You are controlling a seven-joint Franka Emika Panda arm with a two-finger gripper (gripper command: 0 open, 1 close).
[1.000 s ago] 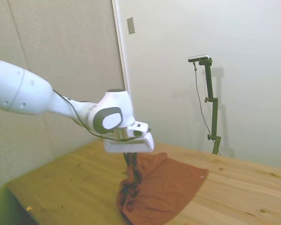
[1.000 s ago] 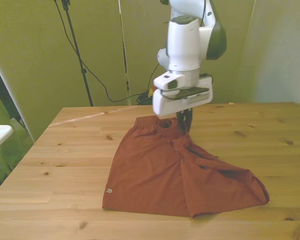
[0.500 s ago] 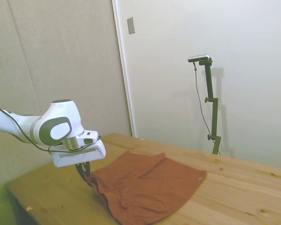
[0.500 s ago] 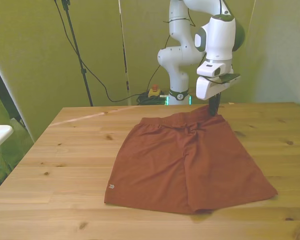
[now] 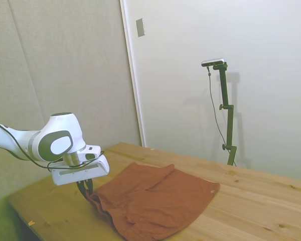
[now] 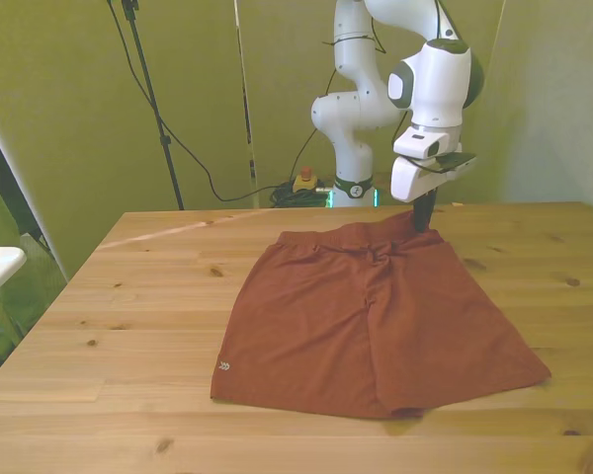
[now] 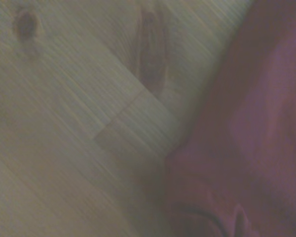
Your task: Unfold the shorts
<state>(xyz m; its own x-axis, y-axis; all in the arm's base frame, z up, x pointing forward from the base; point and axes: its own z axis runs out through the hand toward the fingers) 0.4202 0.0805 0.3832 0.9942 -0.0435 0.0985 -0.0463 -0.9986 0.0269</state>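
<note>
Here we see the gripper (image 6: 421, 219) low at the waistband corner of the shorts (image 6: 376, 316), its dark fingers too merged for us to tell their state, while the shorts spread flat away from it across the table (image 6: 128, 326).

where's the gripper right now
In the front view the gripper is at the far corner of the shorts, on the front view's right, by the waistband and low over the table.
</note>
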